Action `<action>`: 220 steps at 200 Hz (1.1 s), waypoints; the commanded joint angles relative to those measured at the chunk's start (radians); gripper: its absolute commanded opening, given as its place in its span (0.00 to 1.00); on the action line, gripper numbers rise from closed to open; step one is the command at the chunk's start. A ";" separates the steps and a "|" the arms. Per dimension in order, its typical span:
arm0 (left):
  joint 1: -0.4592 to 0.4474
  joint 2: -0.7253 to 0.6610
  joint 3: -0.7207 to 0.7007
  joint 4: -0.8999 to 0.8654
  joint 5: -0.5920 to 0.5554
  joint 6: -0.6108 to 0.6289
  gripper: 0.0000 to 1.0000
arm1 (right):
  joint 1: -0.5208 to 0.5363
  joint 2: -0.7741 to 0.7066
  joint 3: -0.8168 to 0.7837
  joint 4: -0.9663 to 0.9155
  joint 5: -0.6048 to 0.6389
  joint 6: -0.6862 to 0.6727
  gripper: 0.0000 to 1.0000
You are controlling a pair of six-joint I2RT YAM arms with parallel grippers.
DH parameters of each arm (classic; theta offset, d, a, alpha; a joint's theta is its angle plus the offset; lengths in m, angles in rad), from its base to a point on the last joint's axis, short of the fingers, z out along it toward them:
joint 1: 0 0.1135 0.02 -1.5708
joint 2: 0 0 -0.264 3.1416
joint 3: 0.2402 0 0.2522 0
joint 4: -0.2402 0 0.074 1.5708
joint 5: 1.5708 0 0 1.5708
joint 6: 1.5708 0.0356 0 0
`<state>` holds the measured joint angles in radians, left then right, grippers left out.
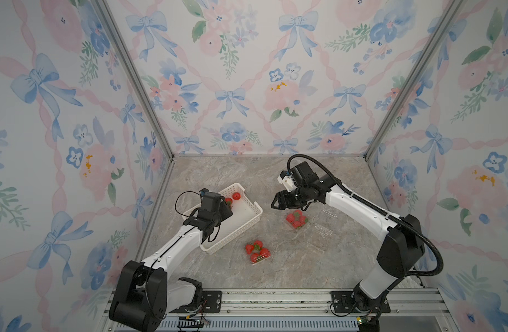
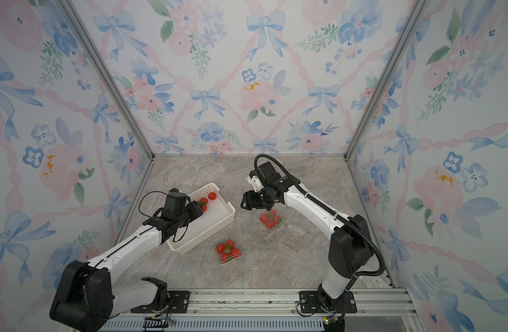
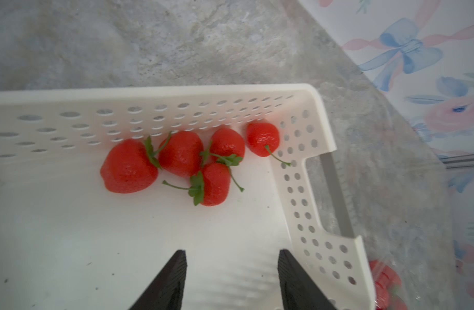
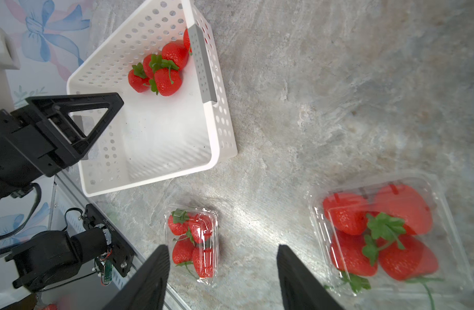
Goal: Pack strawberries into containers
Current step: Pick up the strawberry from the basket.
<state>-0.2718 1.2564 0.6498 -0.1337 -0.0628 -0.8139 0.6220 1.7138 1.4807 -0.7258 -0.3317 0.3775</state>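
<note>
Left gripper (image 3: 232,255): fingers (image 3: 174,271) parted moderately, nothing held. Poised over basket (image 3: 150,90) floor, short of five strawberries (image 3: 181,154) huddled in corner. Nearest berry (image 3: 213,185) best taken singly, tangled stems avoided. Right gripper (image 4: 222,248): parted, empty, above table. Two containers (image 4: 193,241) filled; third container (image 1: 323,230) faint, seemingly empty.

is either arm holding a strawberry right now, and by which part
Nothing is held. The left end effector is open and empty over the white basket, short of the loose strawberries; the right end effector is open and empty above the table.
</note>
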 commanded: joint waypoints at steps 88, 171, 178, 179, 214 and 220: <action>0.019 0.219 0.151 -0.038 -0.026 0.070 0.58 | -0.007 0.205 0.180 0.032 -0.045 0.032 0.67; 0.021 0.254 0.180 -0.039 -0.027 0.071 0.58 | -0.026 0.232 0.214 0.043 -0.077 0.025 0.68; 0.023 0.257 0.182 -0.039 -0.028 0.071 0.58 | -0.028 0.233 0.216 0.043 -0.078 0.023 0.68; 0.022 0.258 0.183 -0.039 -0.027 0.071 0.58 | -0.028 0.232 0.217 0.043 -0.078 0.023 0.68; 0.023 0.262 0.195 -0.037 -0.023 0.074 0.58 | -0.040 0.240 0.229 0.037 -0.084 0.018 0.68; 0.022 0.264 0.195 -0.038 -0.020 0.074 0.58 | -0.040 0.241 0.230 0.037 -0.084 0.018 0.68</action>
<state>-0.2577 1.5089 0.8207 -0.1631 -0.0792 -0.7612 0.5953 1.9366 1.6741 -0.6838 -0.3985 0.4026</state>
